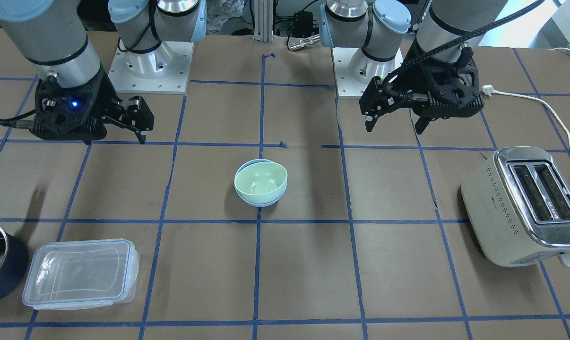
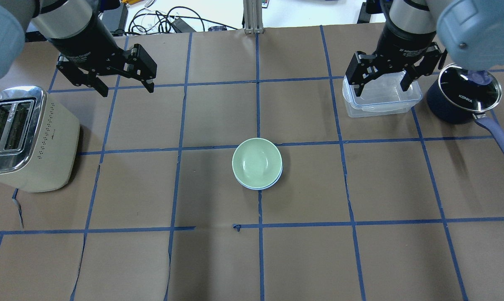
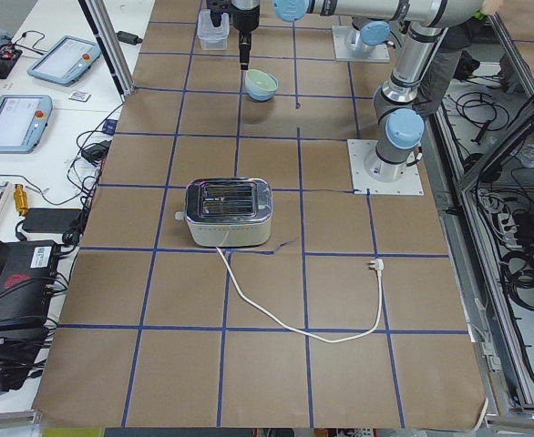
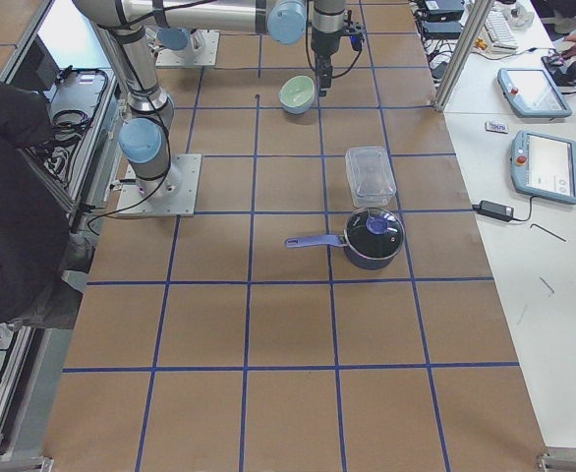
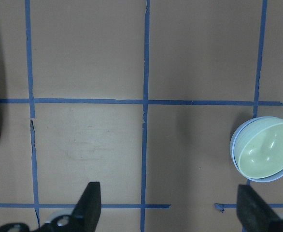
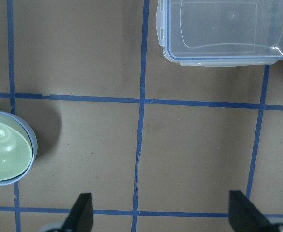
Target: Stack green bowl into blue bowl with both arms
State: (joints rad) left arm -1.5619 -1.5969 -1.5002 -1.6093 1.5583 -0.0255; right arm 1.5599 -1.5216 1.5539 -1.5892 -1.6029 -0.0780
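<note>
The green bowl (image 1: 260, 182) sits nested inside the blue bowl (image 1: 261, 203) at the middle of the table; only the blue bowl's rim shows under it. In the overhead view the green bowl (image 2: 256, 162) covers the blue bowl (image 2: 259, 186). My left gripper (image 2: 126, 90) is open and empty, raised above the table to the far left of the bowls. My right gripper (image 2: 380, 90) is open and empty, raised over bare table, nearer me than the clear container. The left wrist view shows the stacked bowls (image 5: 266, 154) at its right edge. The right wrist view shows them (image 6: 4, 150) at its left edge.
A cream toaster (image 2: 22, 138) stands on the robot's left, its white cord (image 1: 549, 113) trailing away. A clear lidded container (image 2: 381, 100) and a dark navy pot (image 2: 461, 96) with a handle stand on the robot's right. Blue tape lines grid the brown table.
</note>
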